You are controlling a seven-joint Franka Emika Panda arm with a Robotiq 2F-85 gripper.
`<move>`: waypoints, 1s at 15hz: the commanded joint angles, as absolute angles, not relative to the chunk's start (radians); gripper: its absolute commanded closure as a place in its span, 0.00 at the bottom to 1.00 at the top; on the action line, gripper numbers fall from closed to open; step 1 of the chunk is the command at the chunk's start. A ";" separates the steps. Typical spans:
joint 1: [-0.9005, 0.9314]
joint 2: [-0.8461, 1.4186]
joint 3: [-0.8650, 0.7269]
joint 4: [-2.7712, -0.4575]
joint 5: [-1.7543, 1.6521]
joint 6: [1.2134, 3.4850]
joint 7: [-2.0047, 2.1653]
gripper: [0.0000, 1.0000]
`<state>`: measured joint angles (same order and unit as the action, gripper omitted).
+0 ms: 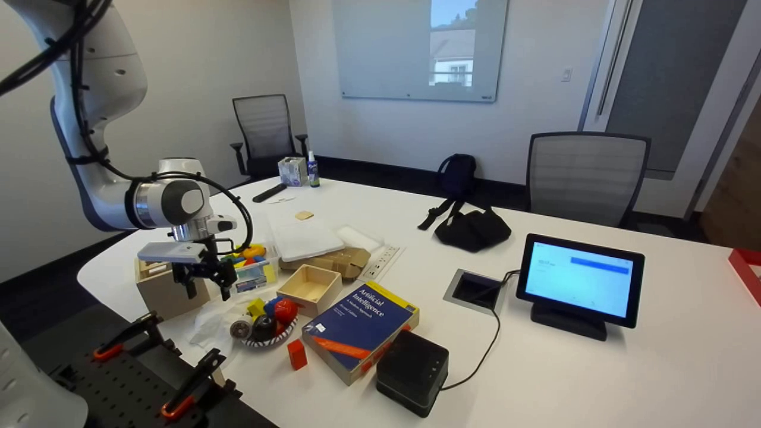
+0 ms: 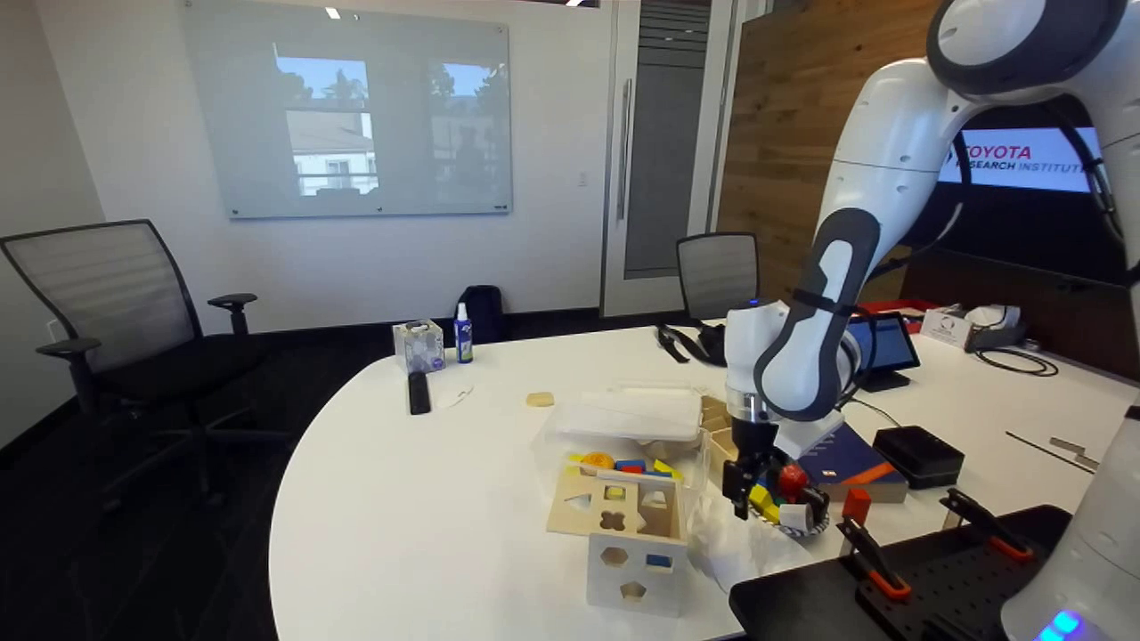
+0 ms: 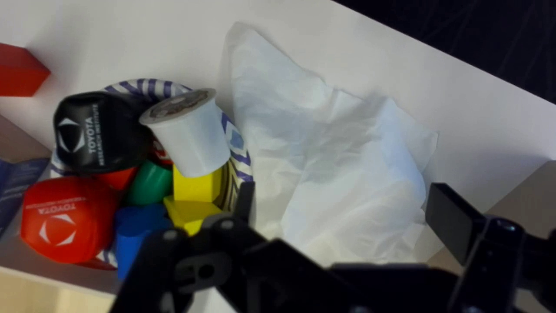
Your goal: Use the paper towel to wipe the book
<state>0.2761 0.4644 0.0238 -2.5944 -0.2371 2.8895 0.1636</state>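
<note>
- Table (image 1: 523, 386): wiping looks not yet begun; picking up, carrying and wiping all seem left.
- Book (image 1: 359, 324): flat near the bowl (image 3: 237, 145), cover up, across it from the paper towel (image 3: 339, 174).
- Paper towel: crumpled just beside the bowl, unheld.
- Gripper (image 3: 343, 198): over the paper towel, by the bowl, jaws spread wide, holding nothing.
- Black box (image 1: 412, 371): past the book from the bowl; it may hinder strokes there.
- Bowl: full, between towel and book, so a low carry could snag it.
- Red block (image 1: 296, 354): near the bowl, toward the book.
</note>
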 commanded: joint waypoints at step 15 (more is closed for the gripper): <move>0.412 0.758 -0.066 -2.369 -0.249 2.888 0.121 0.00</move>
